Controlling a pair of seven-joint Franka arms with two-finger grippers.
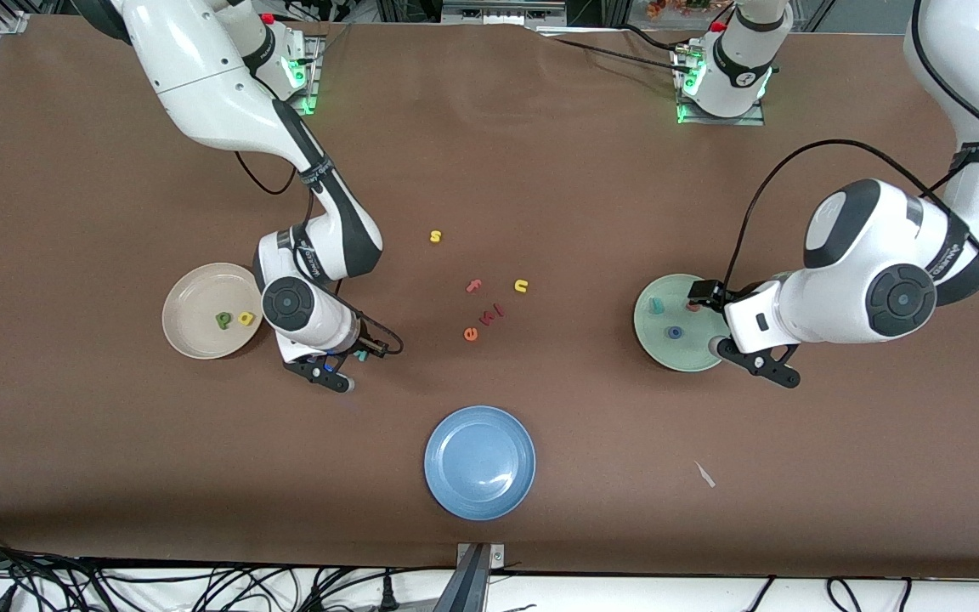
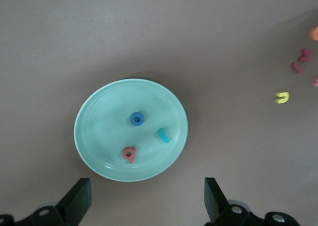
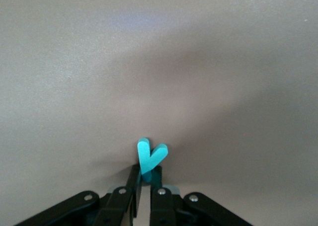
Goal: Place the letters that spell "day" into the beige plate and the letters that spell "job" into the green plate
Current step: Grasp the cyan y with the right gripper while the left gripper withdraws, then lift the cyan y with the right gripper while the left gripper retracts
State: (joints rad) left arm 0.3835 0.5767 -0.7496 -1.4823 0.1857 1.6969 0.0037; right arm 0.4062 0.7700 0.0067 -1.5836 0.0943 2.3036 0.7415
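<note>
The right end effector (image 3: 145, 179) is clamped on the small teal-blue toy letter y (image 3: 150, 157), low over the brown worktop (image 1: 540, 170) beside the round cream-beige plate (image 1: 192, 297), which holds the green d (image 1: 223, 320) and yellow a (image 1: 246, 319). The left end effector (image 2: 146, 198) hangs spread wide and empty over the round pale green plate (image 2: 94, 136), which holds the teal j (image 2: 163, 135), blue ring o (image 2: 137, 118) and salmon-red b (image 2: 129, 154).

White arms, dark joints, black cables

R gripper (image 3: 145, 179) clamped, L gripper (image 2: 147, 198) wide
</note>
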